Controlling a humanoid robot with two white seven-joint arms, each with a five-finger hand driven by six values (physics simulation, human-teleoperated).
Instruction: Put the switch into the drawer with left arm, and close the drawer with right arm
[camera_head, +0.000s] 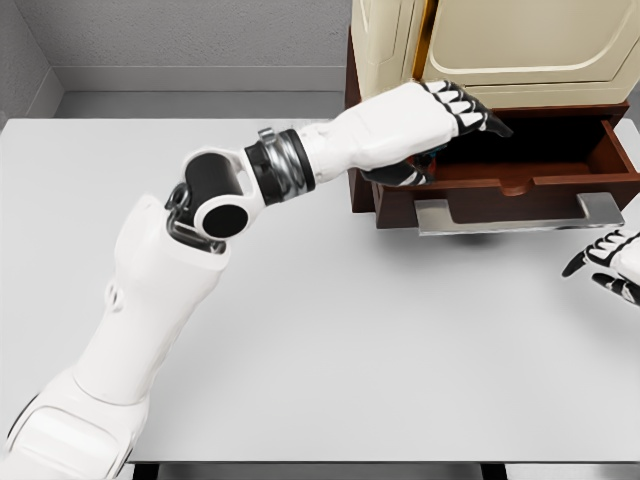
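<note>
Reaching over the open, glossy wooden drawer (520, 172), left hand (440, 125) fingers seemingly curled; right hand (612, 262) splayed

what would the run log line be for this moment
stage: placing | left hand: over open drawer, hold unclear | switch: not visible | right hand: open, on table beside drawer handle

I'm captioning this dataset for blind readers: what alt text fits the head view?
The robot's left hand reaches over the open brown drawer of a cabinet at the far right of a white table. The right hand rests near the right edge, fingers spread. No switch is clearly visible.
</note>
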